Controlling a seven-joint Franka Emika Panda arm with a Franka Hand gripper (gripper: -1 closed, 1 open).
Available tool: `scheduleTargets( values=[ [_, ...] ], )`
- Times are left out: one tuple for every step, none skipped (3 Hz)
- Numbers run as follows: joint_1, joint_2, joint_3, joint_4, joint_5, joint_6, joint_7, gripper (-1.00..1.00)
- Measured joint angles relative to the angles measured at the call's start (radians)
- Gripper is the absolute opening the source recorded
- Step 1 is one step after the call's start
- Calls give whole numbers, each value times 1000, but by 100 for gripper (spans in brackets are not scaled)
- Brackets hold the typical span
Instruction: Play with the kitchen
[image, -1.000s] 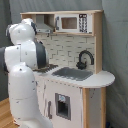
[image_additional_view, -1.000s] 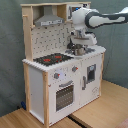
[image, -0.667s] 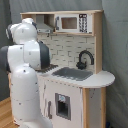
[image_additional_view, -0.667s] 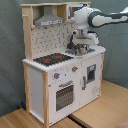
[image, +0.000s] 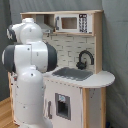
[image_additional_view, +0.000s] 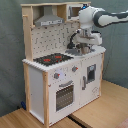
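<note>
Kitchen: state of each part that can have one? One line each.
Oven door: closed.
Small front door: closed.
Stovetop: bare, nothing on the red rings.
Sink: empty.
Faucet: upright, spout over the sink, no water seen.
Microwave: door closed.
Arm: held in front of the kitchen.

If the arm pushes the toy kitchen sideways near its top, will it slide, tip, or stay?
The kitchen looks tall and narrow, so a high push would probably tip it rather than slide it. Its flat base rests on the wood floor, which may allow some sliding. It seems rigid, likely light for its size.
</note>
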Motion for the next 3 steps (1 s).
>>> scheduleTargets(
  values=[
    [0,70,20,-58,-52,20,49,-100],
    [-1,130,23,-113,-108,47,97,-100],
    [-5,159,0,-148,-160,112,132,-100]
  ],
)
